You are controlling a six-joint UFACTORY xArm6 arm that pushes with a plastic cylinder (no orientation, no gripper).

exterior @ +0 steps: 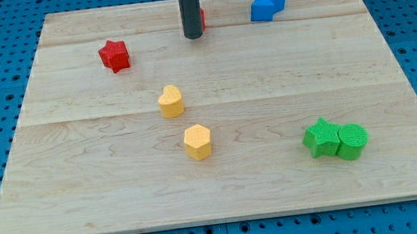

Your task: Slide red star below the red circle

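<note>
The red star (115, 55) lies on the wooden board at the upper left. The red circle (202, 18) is almost wholly hidden behind my rod at the top middle; only a thin red edge shows to the rod's right. My tip (194, 35) rests on the board just in front of the red circle, about a hand's width to the right of the red star and not touching the star.
Two blue blocks (268, 3) sit touching at the top right. A yellow heart-like block (170, 101) and a yellow hexagon (197, 142) lie in the middle. A green star (320, 137) and green cylinder (351, 141) touch at lower right. The board's edge (220, 218) borders blue pegboard.
</note>
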